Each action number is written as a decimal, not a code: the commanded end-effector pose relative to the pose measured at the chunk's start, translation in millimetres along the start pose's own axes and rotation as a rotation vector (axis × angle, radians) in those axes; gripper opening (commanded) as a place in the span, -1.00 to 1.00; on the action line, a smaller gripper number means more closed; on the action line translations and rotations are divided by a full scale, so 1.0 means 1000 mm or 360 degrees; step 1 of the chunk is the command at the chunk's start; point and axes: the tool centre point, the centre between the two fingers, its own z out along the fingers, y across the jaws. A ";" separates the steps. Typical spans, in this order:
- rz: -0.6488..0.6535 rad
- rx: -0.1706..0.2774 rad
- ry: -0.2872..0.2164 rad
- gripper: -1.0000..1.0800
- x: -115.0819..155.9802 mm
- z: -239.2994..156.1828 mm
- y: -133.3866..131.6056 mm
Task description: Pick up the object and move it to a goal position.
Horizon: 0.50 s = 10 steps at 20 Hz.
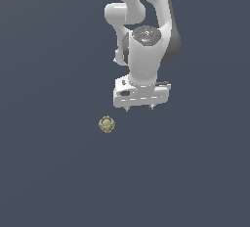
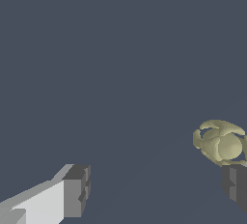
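The object [image 1: 107, 124] is a small bumpy olive-tan ball lying on the dark grey floor, toward the exterior view's left of the white gripper [image 1: 139, 108] and apart from it. The gripper hangs above the floor with its two short fingertips spread wide and nothing between them. In the wrist view the object [image 2: 221, 142] lies just beyond one dark fingertip [image 2: 235, 182], outside the gap, and the gripper [image 2: 157, 191] stands open with the other fingertip [image 2: 77, 189] far from it.
Only the flat dark grey floor [image 1: 49, 172] surrounds the ball and the arm.
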 end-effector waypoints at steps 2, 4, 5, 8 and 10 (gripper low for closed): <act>-0.0002 0.0000 0.0000 0.92 0.000 0.000 0.000; 0.0019 0.0000 -0.0002 0.92 0.000 0.002 0.003; 0.0035 0.0000 -0.0002 0.92 0.000 0.003 0.005; 0.0103 0.0001 -0.0005 0.92 -0.001 0.009 0.013; 0.0165 0.0002 -0.0008 0.92 -0.001 0.014 0.020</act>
